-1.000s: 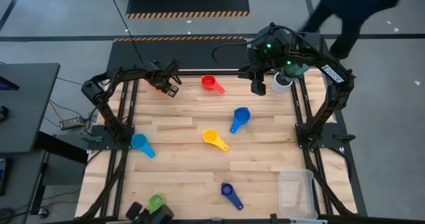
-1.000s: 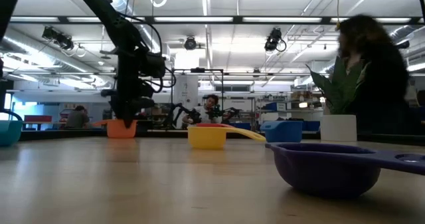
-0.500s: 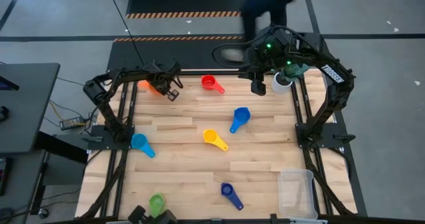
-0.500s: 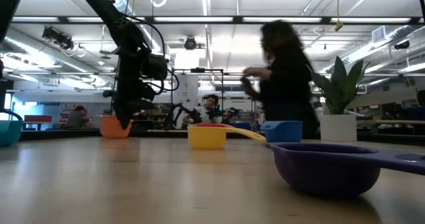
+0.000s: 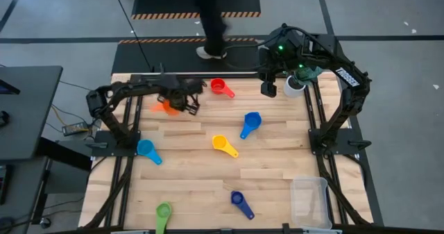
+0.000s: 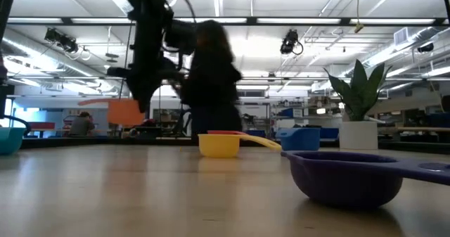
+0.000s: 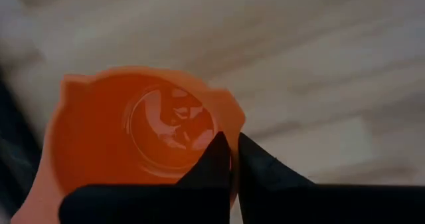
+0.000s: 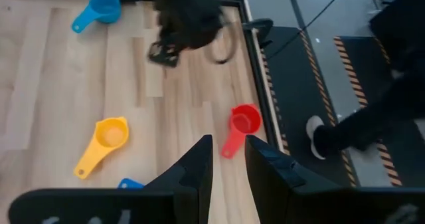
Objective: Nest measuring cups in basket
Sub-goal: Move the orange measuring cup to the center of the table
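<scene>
The left gripper point(image 5: 186, 101) pinches the orange cup point(image 7: 133, 137) by its rim, up off the table near the far edge. Keep it level and carry it a short way nearer, toward the yellow cup, and let it go there. The right gripper point(image 8: 227, 159), fingers a little apart and empty, waits above the far right corner.

Left gripper point(image 5: 186, 101) holds the orange measuring cup point(image 5: 166, 106) over the far left part of the bench point(image 5: 277, 164).

Its fingers are closed on the cup, which shows as an orange blur beside the gripper. The right gripper point(image 5: 268, 89) hangs over the far right part of the bench, just beside the white plant pot point(image 5: 294, 85). On the wood lie the red cup point(image 5: 220, 87), the blue cup point(image 5: 250, 123), the yellow cup point(image 5: 223, 144), the light blue cup point(image 5: 147, 150), the dark blue cup point(image 5: 240, 202) and the green cup point(image 5: 163, 212), all well apart. The clear basket point(image 5: 309, 201) sits at the near right corner. A person's legs point(image 5: 211, 20) cross the floor beyond the bench.
</scene>
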You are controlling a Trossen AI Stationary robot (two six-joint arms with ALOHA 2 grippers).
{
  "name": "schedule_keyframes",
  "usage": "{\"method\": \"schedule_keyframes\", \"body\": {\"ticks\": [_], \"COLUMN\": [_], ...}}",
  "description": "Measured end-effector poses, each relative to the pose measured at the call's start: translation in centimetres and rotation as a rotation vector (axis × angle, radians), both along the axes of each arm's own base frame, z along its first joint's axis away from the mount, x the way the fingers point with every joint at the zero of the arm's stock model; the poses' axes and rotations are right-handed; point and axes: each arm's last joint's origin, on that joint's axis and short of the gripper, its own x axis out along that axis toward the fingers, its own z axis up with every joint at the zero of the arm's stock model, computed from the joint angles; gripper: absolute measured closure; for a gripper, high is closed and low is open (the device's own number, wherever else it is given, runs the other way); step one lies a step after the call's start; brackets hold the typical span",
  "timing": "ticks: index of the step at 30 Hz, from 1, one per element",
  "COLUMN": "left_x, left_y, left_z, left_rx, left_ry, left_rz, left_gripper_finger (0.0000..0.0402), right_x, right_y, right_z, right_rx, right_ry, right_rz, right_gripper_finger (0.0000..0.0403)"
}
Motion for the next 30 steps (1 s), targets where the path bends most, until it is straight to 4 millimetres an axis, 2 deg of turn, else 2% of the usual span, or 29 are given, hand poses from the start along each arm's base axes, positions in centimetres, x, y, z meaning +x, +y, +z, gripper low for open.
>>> {"method": "schedule_keyframes", "body": {"ticks": [4, 8, 14, 24, 30], "left_x": [1.7, 2.6, 3.8, 5.2, 5.8], "left_y": [-3.3, -5.5, -8.3, -8.8, -8.7], "left_z": [-0.1, 0.0, -1.5, -4.9, -5.2], "left_rx": [0.007, 0.024, 0.01, -0.039, -0.049], "left_ry": [-0.071, -0.136, -0.114, -0.04, -0.073], "left_rz": [0.097, 0.191, 0.187, 0.161, 0.083], "left_gripper_finger": [0.0395, 0.0395, 0.0395, 0.0392, 0.0377], "right_x": [0.0, 0.0, 0.0, 0.0, 0.0], "right_y": [-0.1, 0.0, 0.0, 0.0, 0.0], "right_z": [0.0, 0.0, 0.0, 0.0, 0.0], "right_rx": [-0.013, -0.012, -0.02, -0.034, -0.034], "right_ry": [0.005, 0.005, 0.008, 0.015, 0.014], "right_rz": [-0.014, -0.013, -0.004, 0.011, 0.011], "right_gripper_finger": [0.0309, 0.0309, 0.0309, 0.0309, 0.0309]}}
